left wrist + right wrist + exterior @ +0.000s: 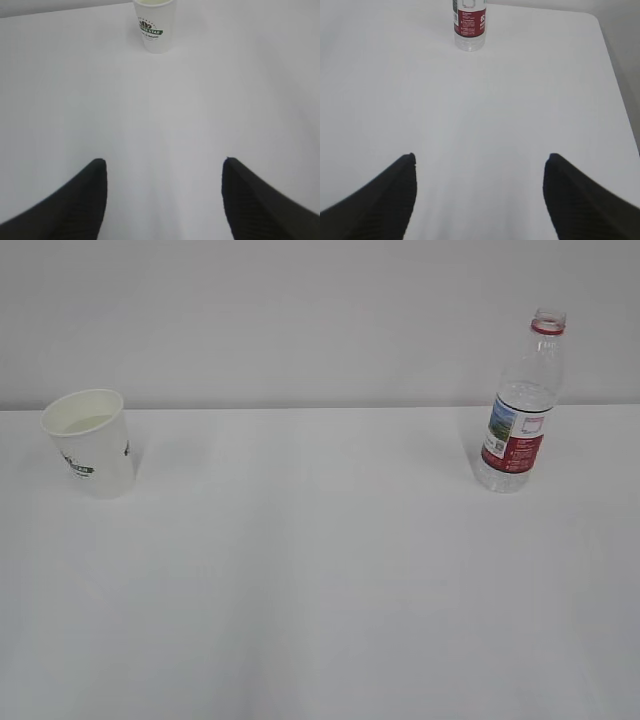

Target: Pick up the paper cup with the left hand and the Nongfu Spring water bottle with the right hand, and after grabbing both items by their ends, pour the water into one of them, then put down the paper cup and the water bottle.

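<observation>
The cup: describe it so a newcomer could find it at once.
On the white table, look to the far left, near the back wall. The cup stands there upright, apart from the bottle at far right: short, white, open-topped, with a dark green print.

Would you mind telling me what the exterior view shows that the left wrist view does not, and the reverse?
Only the exterior view shows the Nongfu Spring water bottle, upright and capless at the right with a red neck ring, and the paper cup's cream inside. Neither arm appears there.

Only the left wrist view shows the left gripper, its dark jaws spread wide over bare table with nothing between them, plus the cup's green printed logo face-on.

Both show the white paper cup standing upright on the white table, well clear of the jaws.
</observation>
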`<state>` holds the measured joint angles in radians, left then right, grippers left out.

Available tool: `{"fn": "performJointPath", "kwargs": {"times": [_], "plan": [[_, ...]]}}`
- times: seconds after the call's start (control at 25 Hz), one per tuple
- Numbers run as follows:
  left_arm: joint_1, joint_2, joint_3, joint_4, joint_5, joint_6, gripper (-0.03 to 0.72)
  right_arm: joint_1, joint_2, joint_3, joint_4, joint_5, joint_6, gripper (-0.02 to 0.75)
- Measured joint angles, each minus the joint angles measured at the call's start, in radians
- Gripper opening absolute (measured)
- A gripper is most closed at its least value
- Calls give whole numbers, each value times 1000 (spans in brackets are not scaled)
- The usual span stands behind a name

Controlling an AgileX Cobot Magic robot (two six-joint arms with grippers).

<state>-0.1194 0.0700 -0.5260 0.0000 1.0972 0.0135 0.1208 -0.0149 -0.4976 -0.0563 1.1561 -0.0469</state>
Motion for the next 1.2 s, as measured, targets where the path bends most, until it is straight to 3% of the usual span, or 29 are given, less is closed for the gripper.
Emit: {"fn": "performJointPath", "kwargs": {"times": [1.2], "plan": [[0,-65,0,0,0,-2,516,0,0,2,-5,-2,0,592]]}}
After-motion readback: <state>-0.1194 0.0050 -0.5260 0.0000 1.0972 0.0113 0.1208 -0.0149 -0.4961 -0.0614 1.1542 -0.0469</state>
